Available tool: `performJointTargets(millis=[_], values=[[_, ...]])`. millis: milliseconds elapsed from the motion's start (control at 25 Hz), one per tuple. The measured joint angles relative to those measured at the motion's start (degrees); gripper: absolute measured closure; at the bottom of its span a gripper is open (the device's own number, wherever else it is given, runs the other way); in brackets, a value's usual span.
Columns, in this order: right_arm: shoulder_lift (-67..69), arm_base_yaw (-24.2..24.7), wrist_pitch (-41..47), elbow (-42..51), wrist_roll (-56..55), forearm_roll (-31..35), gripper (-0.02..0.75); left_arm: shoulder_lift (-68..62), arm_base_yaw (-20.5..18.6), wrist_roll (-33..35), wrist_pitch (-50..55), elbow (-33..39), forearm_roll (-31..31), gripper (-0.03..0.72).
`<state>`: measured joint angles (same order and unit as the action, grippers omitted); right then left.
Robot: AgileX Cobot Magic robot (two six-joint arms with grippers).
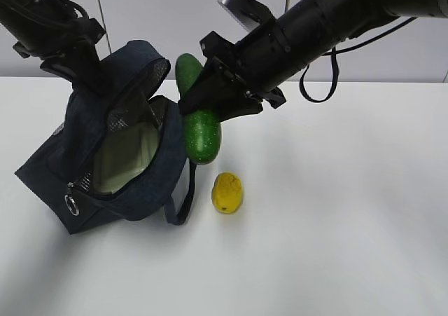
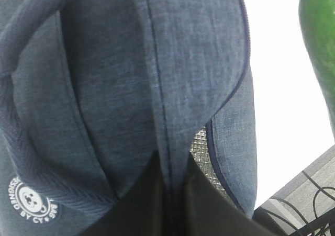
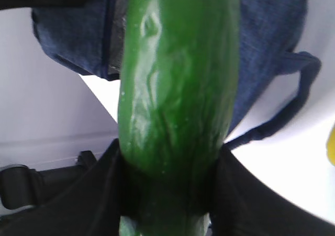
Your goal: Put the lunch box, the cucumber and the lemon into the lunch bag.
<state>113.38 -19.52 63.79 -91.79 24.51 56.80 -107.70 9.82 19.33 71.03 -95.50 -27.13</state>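
The dark navy lunch bag (image 1: 49, 169) lies tilted on the white table with its mouth open toward the right. My left gripper (image 1: 98, 71) is shut on the bag's raised top flap (image 2: 115, 79); its jaws pinch a fold of fabric (image 2: 175, 168). A pale greenish flat surface (image 1: 126, 158) shows inside the mouth; it looks like the lunch box's lid, but I cannot be sure. My right gripper (image 1: 204, 97) is shut on the dark green cucumber (image 1: 201, 137), held upright in the air just right of the bag's mouth (image 3: 178, 89). The yellow lemon (image 1: 227, 192) rests on the table below the cucumber.
One bag handle loop (image 1: 180, 204) hangs down onto the table beside the lemon. A metal ring pull (image 1: 71, 203) dangles at the bag's front corner. White table (image 1: 336, 225) stretches to the right and front.
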Motion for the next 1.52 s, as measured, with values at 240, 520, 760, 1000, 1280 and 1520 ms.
performJointTargets(millis=[240,520,760,1000,1280,1520], values=[[0.95,-0.34,-5.52,6.24,9.10,15.20,0.431,0.00,-0.06,0.04,0.00,0.00,-1.09,0.685],[5.34,-5.95,-12.75,7.01,11.88,22.38,0.431,0.00,-0.06,0.13,0.00,0.00,-1.45,0.685],[7.95,-8.03,-19.40,7.01,15.88,29.38,0.432,0.00,-0.06,0.13,0.00,0.00,-1.67,0.685],[8.39,-8.03,-24.30,7.13,21.30,34.99,0.432,0.00,-0.06,0.27,0.00,0.00,-1.82,0.685],[9.98,-8.35,-25.56,6.61,22.32,36.50,0.432,0.00,-0.06,0.54,0.00,0.00,-2.02,0.685],[13.11,-9.10,-23.80,2.77,23.79,36.88,0.379,0.00,-0.06,0.56,0.00,0.00,-2.22,0.685]])
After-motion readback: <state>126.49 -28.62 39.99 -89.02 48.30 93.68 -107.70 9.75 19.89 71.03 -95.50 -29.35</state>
